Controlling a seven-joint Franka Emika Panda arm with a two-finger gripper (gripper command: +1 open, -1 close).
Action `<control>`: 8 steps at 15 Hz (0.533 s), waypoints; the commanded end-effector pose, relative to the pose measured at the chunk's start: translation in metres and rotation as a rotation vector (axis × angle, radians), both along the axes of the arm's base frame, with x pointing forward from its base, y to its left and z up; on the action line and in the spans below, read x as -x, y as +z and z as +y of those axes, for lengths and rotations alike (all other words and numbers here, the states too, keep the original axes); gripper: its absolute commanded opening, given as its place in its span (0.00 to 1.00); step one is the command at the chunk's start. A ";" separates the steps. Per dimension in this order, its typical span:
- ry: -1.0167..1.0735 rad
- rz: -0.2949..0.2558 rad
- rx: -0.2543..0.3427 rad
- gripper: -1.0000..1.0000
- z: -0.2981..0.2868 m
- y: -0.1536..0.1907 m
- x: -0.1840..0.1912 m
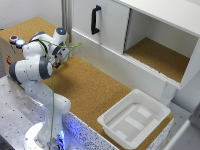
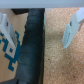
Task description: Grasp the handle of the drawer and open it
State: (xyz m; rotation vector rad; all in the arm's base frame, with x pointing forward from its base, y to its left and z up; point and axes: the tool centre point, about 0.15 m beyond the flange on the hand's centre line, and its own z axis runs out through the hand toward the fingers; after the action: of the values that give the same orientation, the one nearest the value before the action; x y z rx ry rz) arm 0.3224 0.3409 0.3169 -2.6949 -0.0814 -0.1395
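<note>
The black bow-shaped handle (image 1: 95,19) stands upright on the flat white drawer front (image 1: 109,25) of the cabinet at the top of the exterior view. My gripper (image 1: 60,59) hangs over the cork surface toward the exterior view's left, well apart from the handle. In the wrist view the gripper (image 2: 39,27) is open and empty, with pale fingers (image 2: 71,30) set wide apart. The handle and the drawer do not show in the wrist view.
An open cabinet compartment (image 1: 160,55) with a cork floor lies beside the drawer. A shallow white plastic tub (image 1: 111,119) sits on the cork table (image 1: 85,85). A printed box (image 2: 7,50) and a dark band (image 2: 31,47) lie under the gripper.
</note>
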 end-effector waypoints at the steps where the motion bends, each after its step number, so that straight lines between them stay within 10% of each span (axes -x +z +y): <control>1: 0.057 0.033 -0.095 1.00 0.006 -0.012 -0.013; 8: 0.074 0.051 -0.100 1.00 0.012 -0.018 -0.019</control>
State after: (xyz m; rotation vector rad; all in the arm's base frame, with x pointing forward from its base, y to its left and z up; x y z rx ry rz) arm 0.3273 0.3430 0.3099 -2.6677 -0.1131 -0.1063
